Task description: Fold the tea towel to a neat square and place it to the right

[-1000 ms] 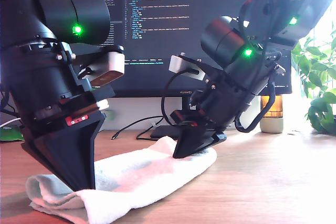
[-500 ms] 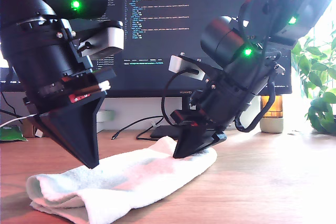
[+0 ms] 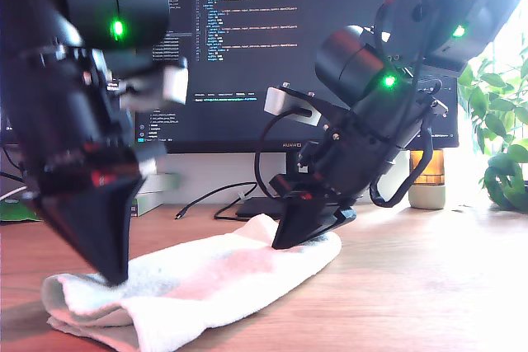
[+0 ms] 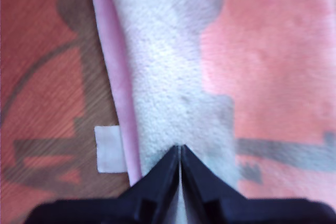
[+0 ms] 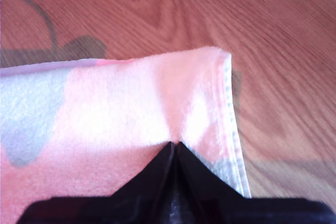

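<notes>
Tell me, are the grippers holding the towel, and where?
My second gripper seems to pinch the tea towel near its stitched corner. My first gripper is shut at the hem; a hold cannot be told.

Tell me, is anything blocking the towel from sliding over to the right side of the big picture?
Nothing visible does. The tea towel lies on the wooden table, and the wood toward the exterior view's right looks bare. The lamp-like jar and plant stand farther back.

Your exterior view sits low at worktop level, close up, facing the monitor. Both wrist views look straight down their claws, very near. All three share the tea towel.
</notes>
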